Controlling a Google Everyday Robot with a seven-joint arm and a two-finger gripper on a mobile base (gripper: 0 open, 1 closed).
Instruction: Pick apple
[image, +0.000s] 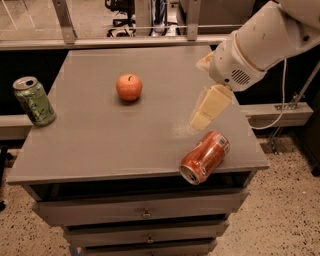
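The apple is small, round and orange-red with a short dark stem, and sits on the grey cabinet top left of centre toward the back. My gripper hangs over the right part of the top, to the right of the apple and well apart from it. It is open and empty, with one cream finger pointing down and left just above the lying soda can.
An orange-red soda can lies on its side at the front right edge. A green can stands upright at the left edge. Drawers sit below the top. A metal rail runs behind the cabinet.
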